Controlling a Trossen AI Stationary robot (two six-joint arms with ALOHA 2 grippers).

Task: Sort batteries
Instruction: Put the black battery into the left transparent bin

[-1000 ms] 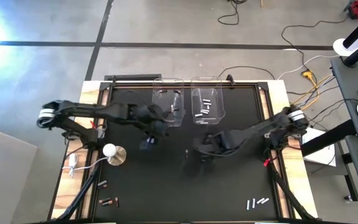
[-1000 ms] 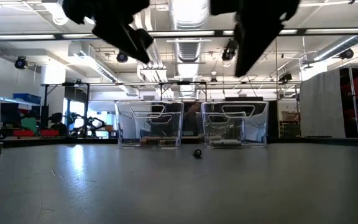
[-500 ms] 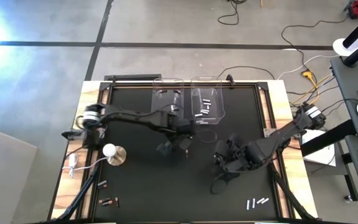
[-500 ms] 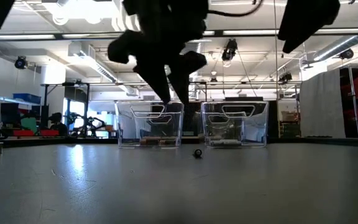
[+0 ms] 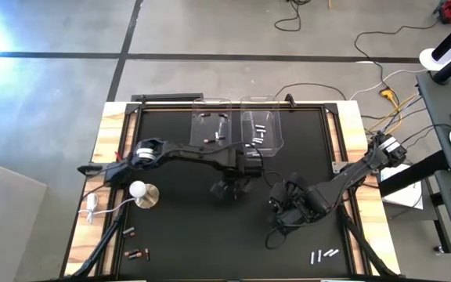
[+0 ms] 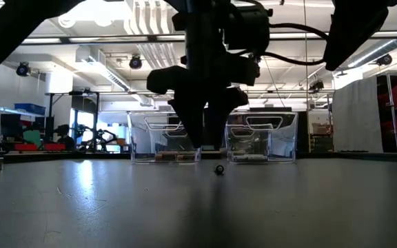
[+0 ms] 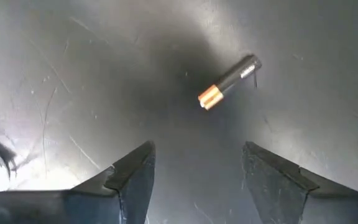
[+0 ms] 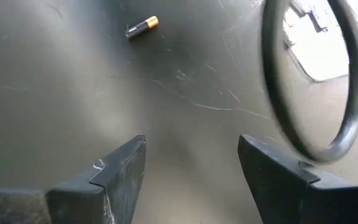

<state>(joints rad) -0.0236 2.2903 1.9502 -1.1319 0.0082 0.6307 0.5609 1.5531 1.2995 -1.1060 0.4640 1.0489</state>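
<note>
Nearest the front edge of the black table [image 5: 171, 227], four silvery-white batteries [image 5: 324, 254] are lying in a loose group toward the right corner, and dark copper-tinted batteries [image 5: 135, 252] are lying near the left corner, with a white round-based knob [image 5: 141, 192] standing a little farther in.

Item, right gripper [image 5: 276, 205]: hovering over bare mat right of centre, fingers [image 8: 114, 177] standing wide apart with nothing between them; a lone dark battery with a copper end [image 8: 142, 27] is lying well ahead of it on the mat, and a dark cable loop [image 8: 309, 93] is hanging close beside the wrist.

Item, left gripper [image 5: 230, 188]: reaching down at mid-table, arm stretched in from the left side, fingers [image 7: 132, 177] spread wide and empty; the dark copper-ended battery [image 7: 229, 81] is lying flat on the mat just ahead of the fingertips, untouched, angled across the gap. In the low view this battery [image 6: 219, 169] is showing end-on, just below the gripper.

Item, two clear bins [image 5: 212, 129] at the far edge, side by side: left one is holding a few dark batteries; right bin [image 5: 262, 131] is holding several silvery-white ones.
</note>
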